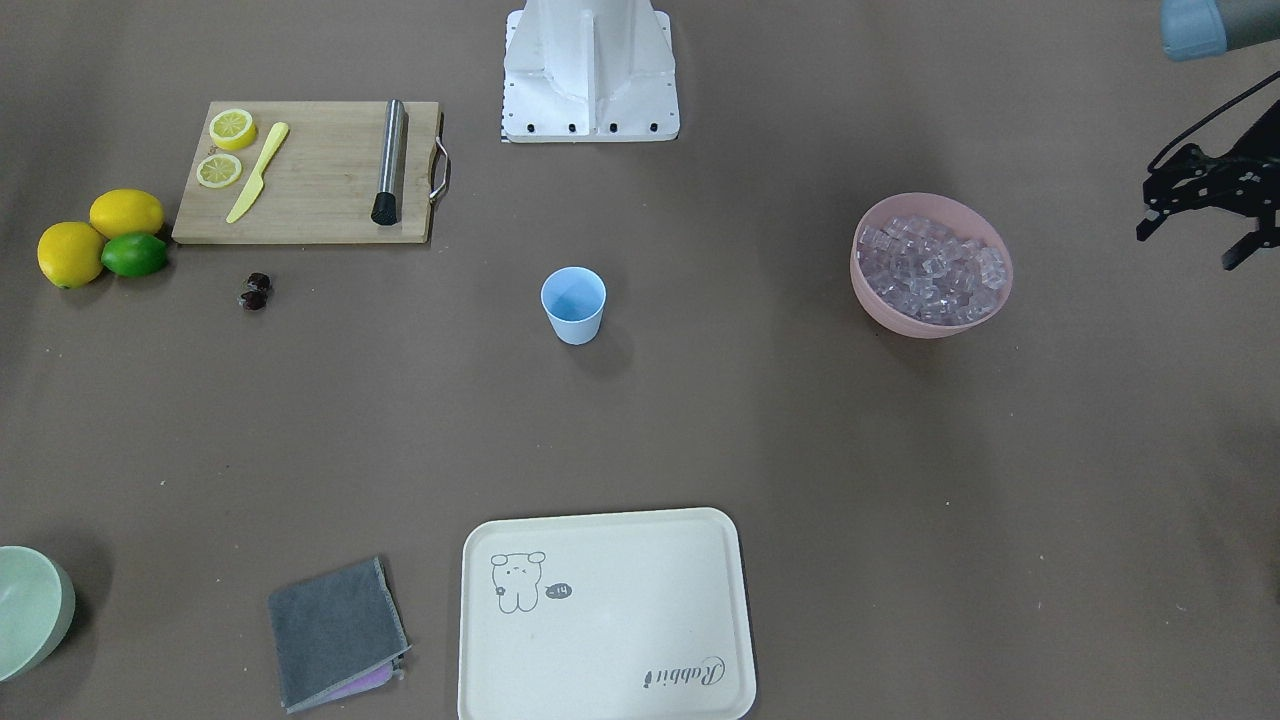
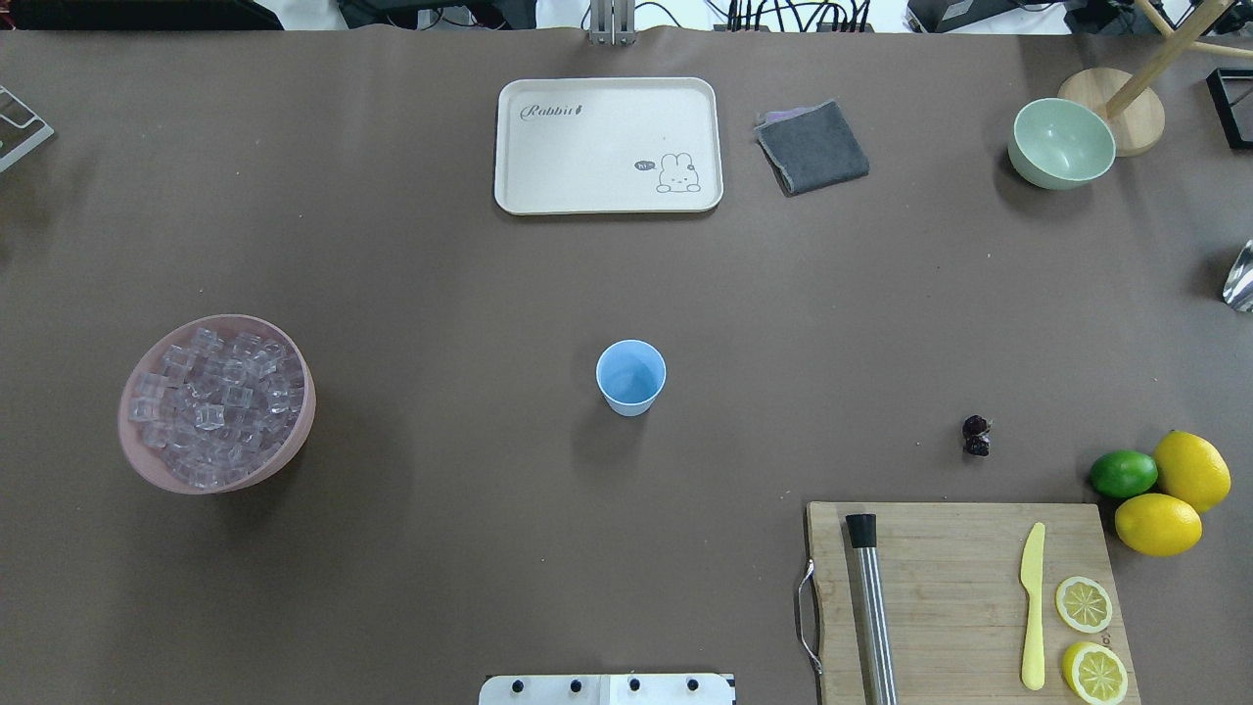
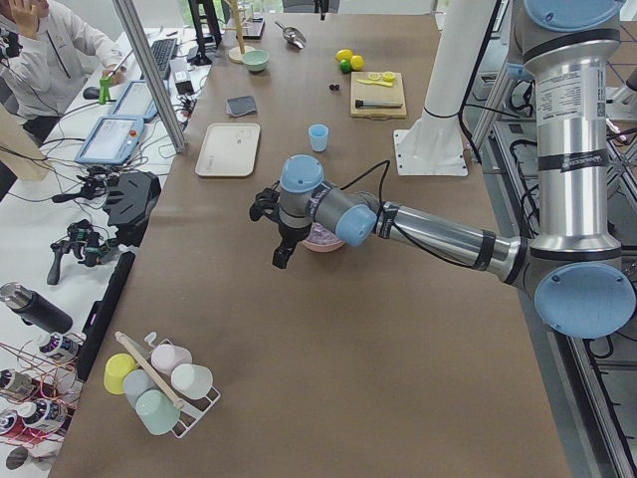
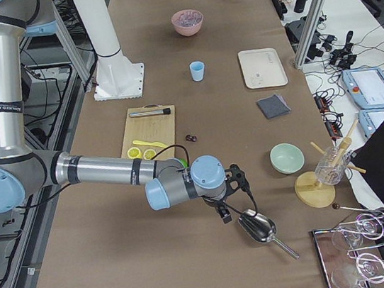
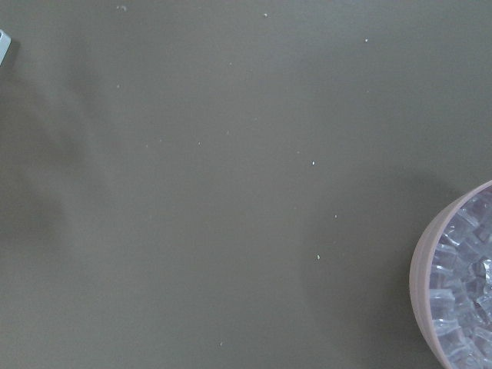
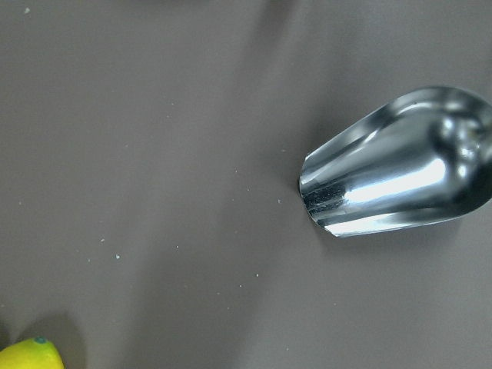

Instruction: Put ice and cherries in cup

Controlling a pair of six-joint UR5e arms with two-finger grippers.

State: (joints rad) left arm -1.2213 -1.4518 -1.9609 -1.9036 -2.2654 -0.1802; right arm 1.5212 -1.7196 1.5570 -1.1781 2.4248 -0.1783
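The light blue cup (image 2: 630, 377) stands upright mid-table, also in the front view (image 1: 574, 305). The ice (image 2: 217, 401) fills a pink bowl (image 2: 294, 431) on the robot's left, seen too in the front view (image 1: 932, 265) and at the left wrist view's edge (image 5: 465, 284). Two dark cherries (image 2: 976, 436) lie on the table beyond the cutting board, also in the front view (image 1: 255, 291). My left gripper (image 1: 1188, 247) hangs open and empty beside the ice bowl. My right gripper (image 4: 226, 207) hovers next to a metal scoop (image 6: 392, 184); it is open.
A wooden cutting board (image 2: 950, 548) carries lemon slices (image 2: 1084, 604), a yellow knife (image 2: 1033, 607) and a steel muddler (image 2: 871, 607). Two lemons (image 2: 1191, 470) and a lime (image 2: 1123, 474) lie beside it. A cream tray (image 2: 609, 145), grey cloth (image 2: 812, 147) and green bowl (image 2: 1062, 143) sit far.
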